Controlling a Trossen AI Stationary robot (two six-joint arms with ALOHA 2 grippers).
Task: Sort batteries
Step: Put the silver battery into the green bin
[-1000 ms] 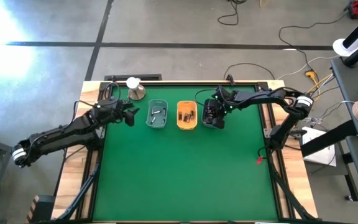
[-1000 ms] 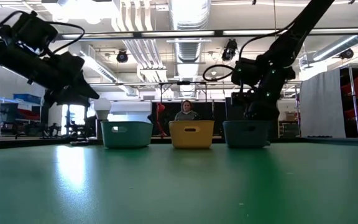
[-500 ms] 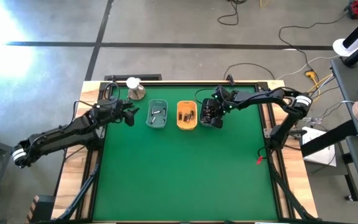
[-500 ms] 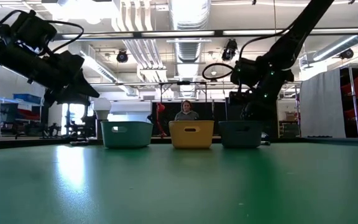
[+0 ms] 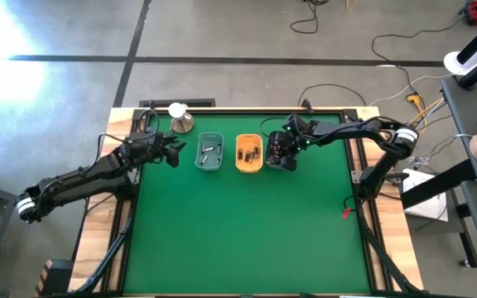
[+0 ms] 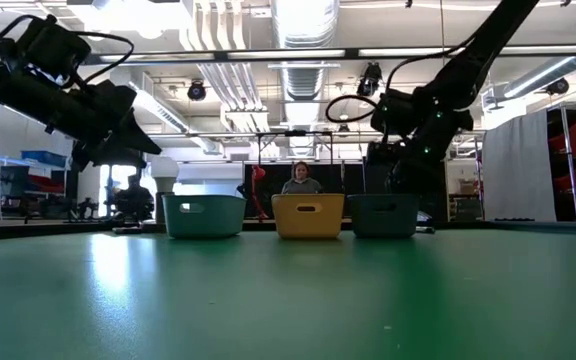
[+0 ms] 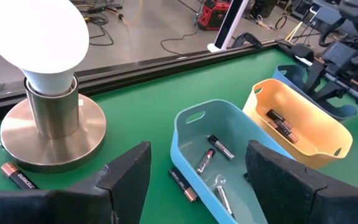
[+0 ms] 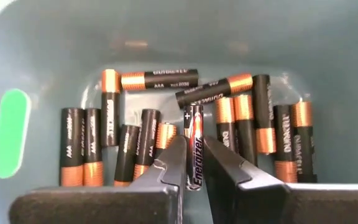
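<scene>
Three small trays stand in a row at the table's far side: a light-blue tray (image 5: 209, 152), an orange tray (image 5: 248, 154) and a dark teal tray (image 5: 283, 159). Each holds batteries. My right gripper (image 8: 194, 140) reaches down into the dark teal tray (image 8: 55, 56), shut on a black-and-silver battery (image 8: 194, 134), above several black-and-copper batteries (image 8: 114, 140) that lie on the tray's floor. My left gripper (image 7: 197, 186) hangs open and holds nothing, left of the light-blue tray (image 7: 191, 124) and above the table. My right gripper pinches the black-and-silver battery between its two fingers (image 8: 176, 163), at the half away from the plus end (image 8: 195, 167). The fingers come slanting down from above and lie along the battery. Its plus end (image 8: 194, 113) points down into the tray. Whether it is clear of the other batteries, I cannot tell.
A metal dome lamp with a white ball (image 7: 42, 93) stands at the far left corner, with a loose battery (image 7: 18, 177) beside its base. Another battery (image 7: 182, 185) lies on the mat against the light-blue tray. Green mat (image 5: 247, 240) stretches toward the near edge.
My right gripper has risen a little inside the dark teal tray and tipped less steeply, still shut. The dark teal tray has shifted slightly toward the orange tray.
</scene>
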